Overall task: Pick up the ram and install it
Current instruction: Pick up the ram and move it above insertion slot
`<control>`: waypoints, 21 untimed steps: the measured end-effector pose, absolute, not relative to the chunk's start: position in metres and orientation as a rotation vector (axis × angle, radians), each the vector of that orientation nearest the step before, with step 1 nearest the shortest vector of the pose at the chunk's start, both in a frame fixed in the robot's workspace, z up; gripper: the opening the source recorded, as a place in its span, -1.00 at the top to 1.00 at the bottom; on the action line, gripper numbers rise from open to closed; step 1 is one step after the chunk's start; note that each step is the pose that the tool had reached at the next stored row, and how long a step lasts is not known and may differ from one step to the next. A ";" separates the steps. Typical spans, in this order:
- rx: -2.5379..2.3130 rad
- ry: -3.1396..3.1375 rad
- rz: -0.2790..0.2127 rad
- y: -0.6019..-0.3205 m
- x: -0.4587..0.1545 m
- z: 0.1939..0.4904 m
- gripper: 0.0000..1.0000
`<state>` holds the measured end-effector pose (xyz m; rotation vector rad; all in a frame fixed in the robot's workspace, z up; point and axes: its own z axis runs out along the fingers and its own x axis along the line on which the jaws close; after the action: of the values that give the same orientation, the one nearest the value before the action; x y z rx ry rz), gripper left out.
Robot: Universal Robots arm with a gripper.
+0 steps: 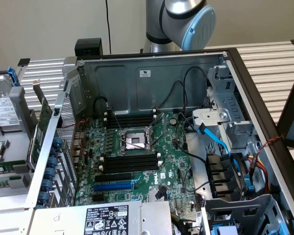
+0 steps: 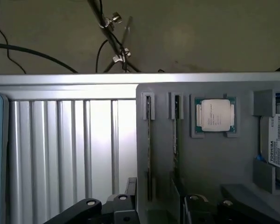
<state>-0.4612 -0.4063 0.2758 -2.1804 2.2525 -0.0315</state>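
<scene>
Over gray tray (image 2: 210,168) | gripper (image 2: 154,203) spread wide, empty | ram (image 2: 149,144) on edge in slot

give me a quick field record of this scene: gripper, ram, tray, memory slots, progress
gripper: gripper open, holding nothing, over the gray tray
ram: two ram sticks standing on edge in the tray's narrow slots, close to the fingers
tray extras: processor in its holder, hard drive at the edge
memory slots: black memory slots on the motherboard, empty, on both sides of the processor socket
progress: ram not yet picked up, none installed
</scene>
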 end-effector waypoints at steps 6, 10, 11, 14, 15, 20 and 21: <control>-2.134 2.297 -0.032 -0.406 -0.461 0.265 0.15; -2.133 2.298 -0.032 -0.406 -0.461 0.257 0.15; -2.133 2.298 -0.032 -0.406 -0.461 0.256 0.15; -2.133 2.298 -0.032 -0.406 -0.461 0.250 0.15; -2.133 2.298 -0.032 -0.406 -0.461 0.248 0.15; -2.156 2.276 -0.032 -0.409 -0.461 0.239 0.15; -2.161 2.271 -0.032 -0.410 -0.461 0.238 0.15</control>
<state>-0.4608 -0.4096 0.2375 -2.1614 2.2709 -0.0316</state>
